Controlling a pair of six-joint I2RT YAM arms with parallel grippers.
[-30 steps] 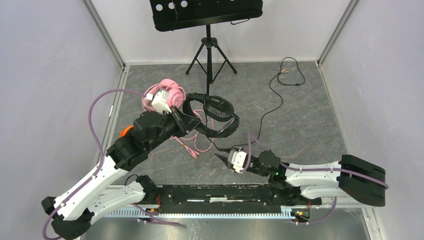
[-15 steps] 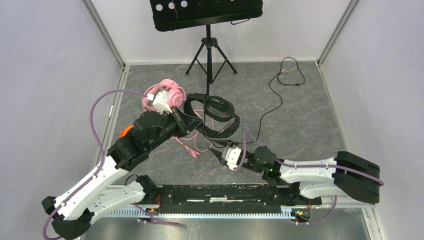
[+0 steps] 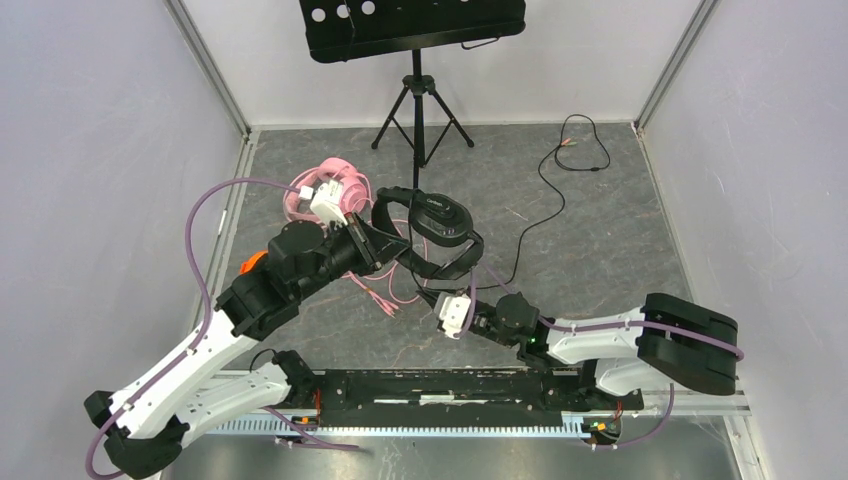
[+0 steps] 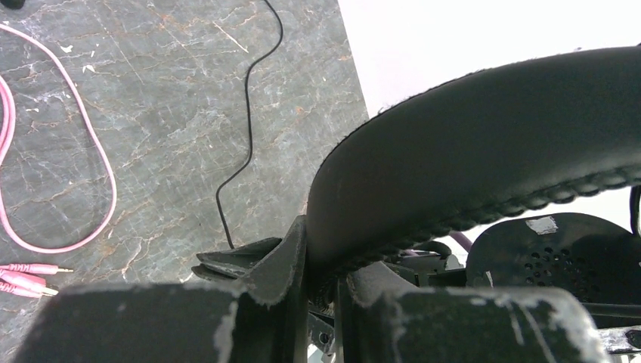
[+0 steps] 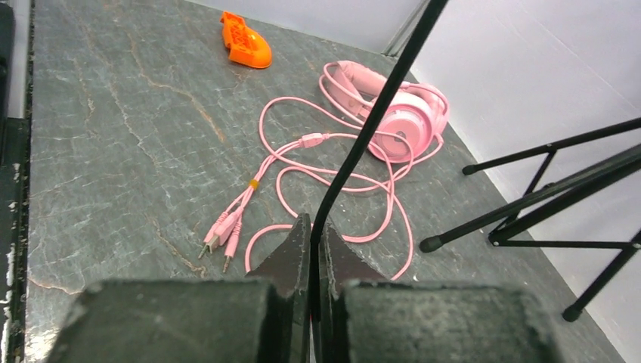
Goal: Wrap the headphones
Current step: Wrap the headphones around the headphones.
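Black is the pair in work now: the black headphones (image 3: 440,225) are near the middle of the table (image 3: 620,250), between the two arms, and they are lifted clear of it. The left gripper (image 4: 321,257) is pinching their padded headband, and the right gripper (image 5: 312,234) is pressed together on the thin black cable (image 5: 378,106), just beside the cups. In my judgement the first danger is this cable itself. It is very thin and smooth, so it can slide through the closed fingers when the winding begins, and then the loops come loose. Its far end lies well apart, near the right rear corner, and this long slack can drag over the table and catch on a leg of the music stand (image 3: 418,100). A too strong pull can also twist the headband out of the left pinch. The pink headphones (image 5: 404,121) lie behind the left arm, near the left wall, with the pink cable (image 5: 311,140) spread in open loops close to the black pair. A wide turn of the right arm can hook it and wind both cables together.
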